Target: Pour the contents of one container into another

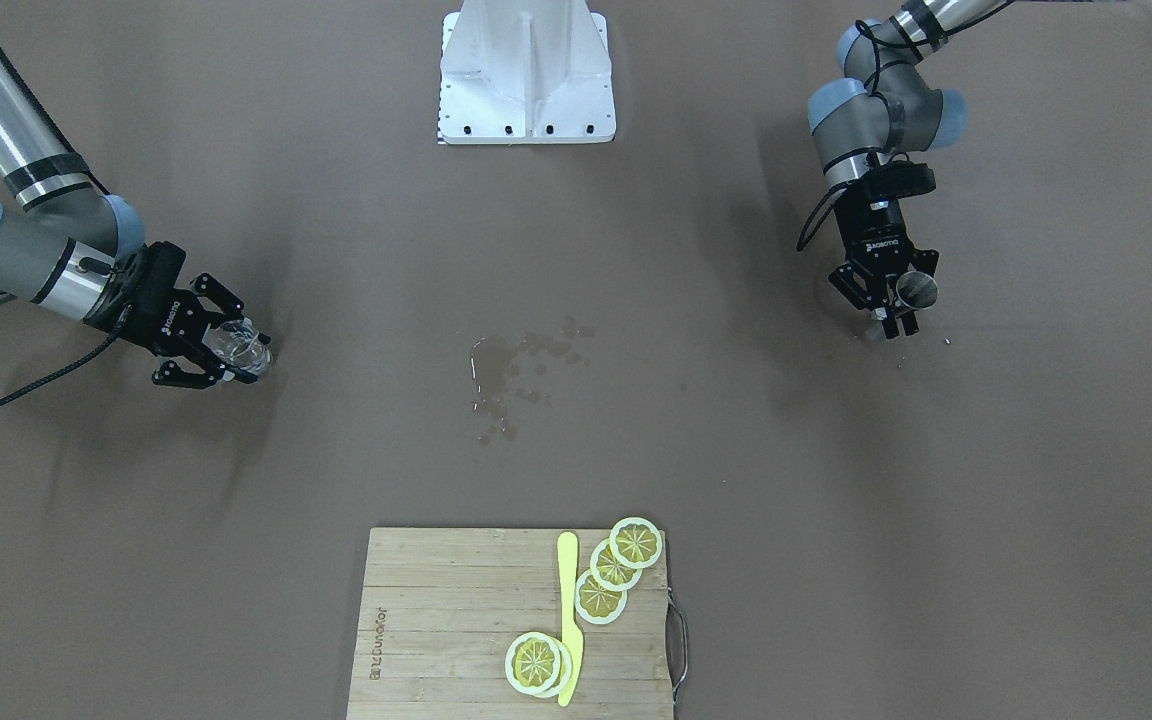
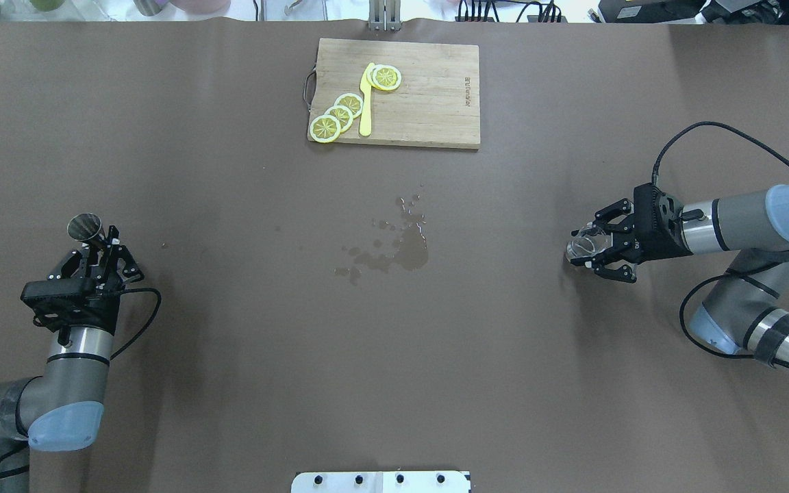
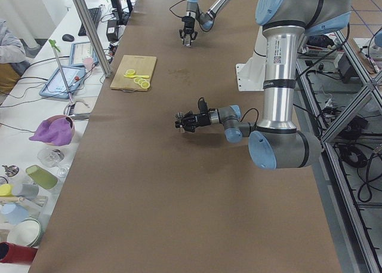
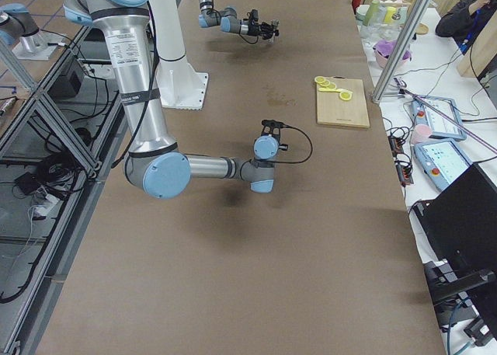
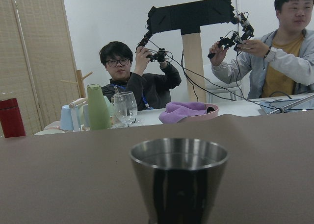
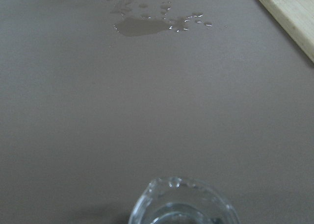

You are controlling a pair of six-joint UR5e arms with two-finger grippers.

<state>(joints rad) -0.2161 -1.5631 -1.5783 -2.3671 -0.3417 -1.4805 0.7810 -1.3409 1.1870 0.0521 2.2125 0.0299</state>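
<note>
"ROBOTIQ" on L claw point(image 1: 891, 318), steel cup point(image 1: 918, 289)

Brown table point(image 2: 161, 171) w/ cutting board point(image 2: 429, 103), wet spill point(image 2: 401, 253).

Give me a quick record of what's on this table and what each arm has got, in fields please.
Left tool: closed on a metal cup, held upright
Right tool: closed on a clear glass
Spacing: the two containers are far apart, at opposite sides
Middle: puddle of spilled liquid with scattered drops
Far edge: cutting board carrying lemon slices and a yellow knife
Pouring: not under way
</note>
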